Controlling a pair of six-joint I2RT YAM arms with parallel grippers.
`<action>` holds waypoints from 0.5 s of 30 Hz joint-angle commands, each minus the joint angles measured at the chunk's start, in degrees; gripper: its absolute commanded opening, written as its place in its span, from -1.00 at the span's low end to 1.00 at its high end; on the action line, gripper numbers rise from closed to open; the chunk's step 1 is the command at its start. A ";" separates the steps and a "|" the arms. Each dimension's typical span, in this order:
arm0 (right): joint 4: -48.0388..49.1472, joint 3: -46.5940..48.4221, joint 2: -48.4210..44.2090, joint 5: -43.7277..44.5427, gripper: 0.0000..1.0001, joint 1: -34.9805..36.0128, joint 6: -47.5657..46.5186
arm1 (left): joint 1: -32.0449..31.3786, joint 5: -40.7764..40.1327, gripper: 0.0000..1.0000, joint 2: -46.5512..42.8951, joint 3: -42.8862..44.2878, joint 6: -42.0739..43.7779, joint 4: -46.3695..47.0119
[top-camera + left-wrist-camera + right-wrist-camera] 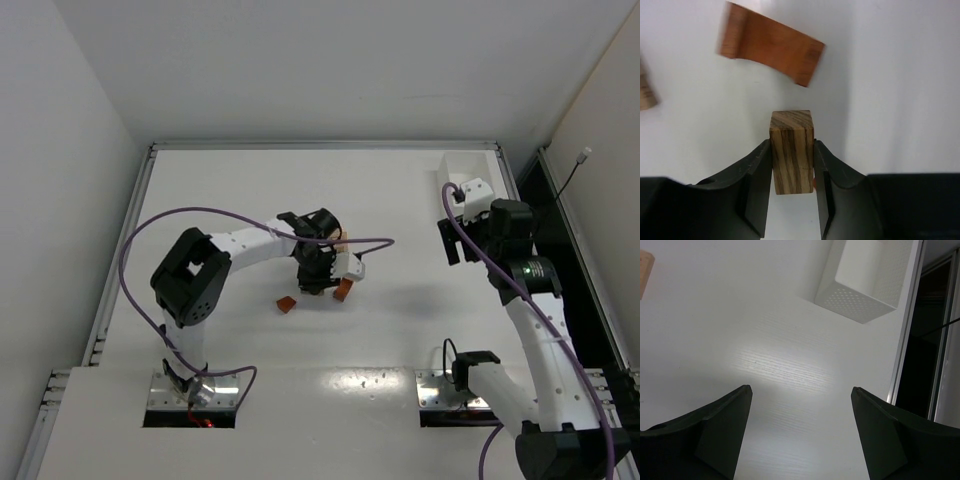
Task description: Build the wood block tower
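- Grip comes first: the left jaws are clenched on both side faces of the striped tan block (pixel 791 150), which stands upright between them over the bench (pixel 890 100).
- Best to hold it squarely and lift straight up, so it neither twists nor slips.
- Just ahead of the jaws, slightly left, lies the reddish-brown arch piece (pixel 771 44), apart from the block; steer clear of it.
- Farther left, another tan block (pixel 646 92) shows at the edge.
- Right jaws hang spread wide, grasping nothing, with the white tray (pixel 867 282) beyond them; no stack is visible.
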 commanded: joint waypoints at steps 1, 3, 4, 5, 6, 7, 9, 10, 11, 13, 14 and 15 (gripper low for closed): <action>2.52 -0.24 0.65 -1.30 0.55 -0.31 1.85 | -0.15 -3.80 -1.00 -1.15 10.57 -14.50 0.34; 3.05 -0.24 1.34 -2.61 0.55 -0.31 3.96 | -0.15 -9.69 -1.00 -1.94 15.08 -31.88 1.64; 3.05 -0.24 2.13 -3.48 0.55 -0.31 5.01 | -0.15 -20.17 -1.00 -3.08 17.97 -38.56 4.27; 3.05 -0.24 2.14 -3.49 0.55 -0.31 5.03 | -0.15 -23.66 -1.00 -3.70 19.22 -47.59 4.82; 3.05 -0.24 2.92 -4.10 0.55 -0.31 5.90 | -0.15 -27.44 -1.00 -3.70 22.27 -51.16 4.82; 3.57 -0.24 3.54 -4.63 0.55 -0.31 6.60 | 0.37 -27.48 -1.00 -4.23 24.22 -56.68 3.34; 4.19 -0.24 3.55 -5.33 0.55 -0.31 6.61 | 1.16 -25.29 -1.00 -3.10 29.65 -62.07 0.88; 4.71 0.28 4.07 -5.34 0.55 -0.31 7.30 | 1.86 -25.28 -1.00 -2.13 31.69 -64.62 -2.61; 4.72 0.28 4.08 -5.95 0.55 -0.31 8.18 | 2.39 -23.71 -1.00 0.66 33.62 -68.47 -4.30; 4.72 1.33 4.69 -6.48 0.55 -0.31 8.80 | 4.41 -19.23 -1.00 4.19 39.69 -71.40 -9.75; 4.72 1.34 5.21 -6.48 0.55 -0.31 9.50 | 5.20 -17.91 -1.00 5.95 41.19 -74.89 -11.07; 4.72 1.95 5.22 -7.00 0.55 -0.31 9.51 | 6.17 -15.29 -1.00 7.10 39.81 -75.71 -11.09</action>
